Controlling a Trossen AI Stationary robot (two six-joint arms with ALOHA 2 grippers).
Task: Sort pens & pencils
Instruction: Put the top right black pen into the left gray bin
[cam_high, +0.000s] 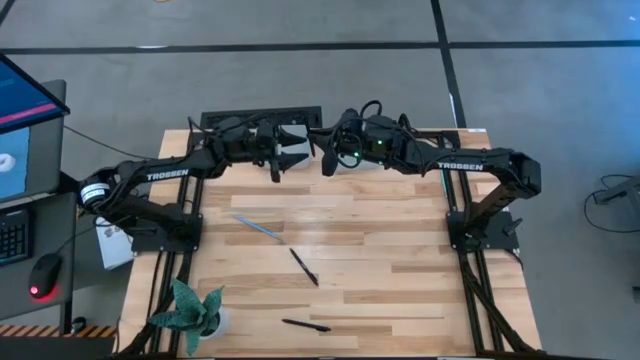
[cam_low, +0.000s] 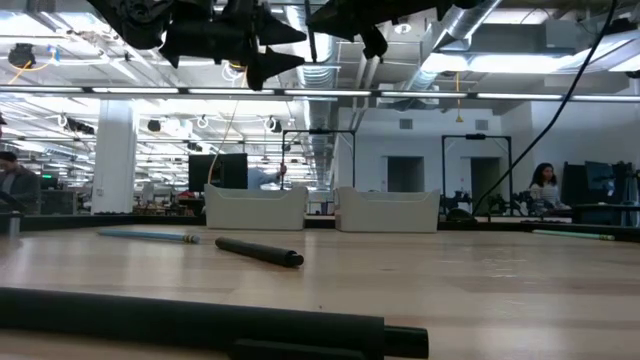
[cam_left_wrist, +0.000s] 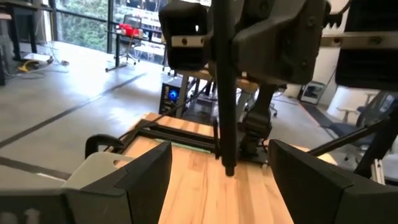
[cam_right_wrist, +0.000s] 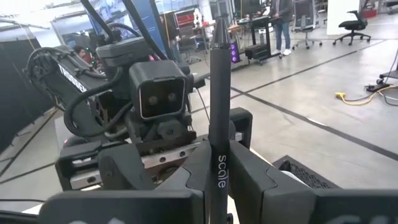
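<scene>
Clamped upright between right gripper (cam_right_wrist: 214, 186) fingers: black pen (cam_right_wrist: 219, 118), light, stiff, probably slippery. Facing it, spread wide, empty: left gripper (cam_left_wrist: 221, 177). Best gripped mid-shaft.

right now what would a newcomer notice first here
Both arms meet high over the table's far edge, the right tool shut on a black stick held upright facing the open left tool. Below, a teal stick and two black sticks lie scattered on the wooden table.

overhead, table-level and wrist cameras all share the wooden table (cam_high: 380, 250).
</scene>
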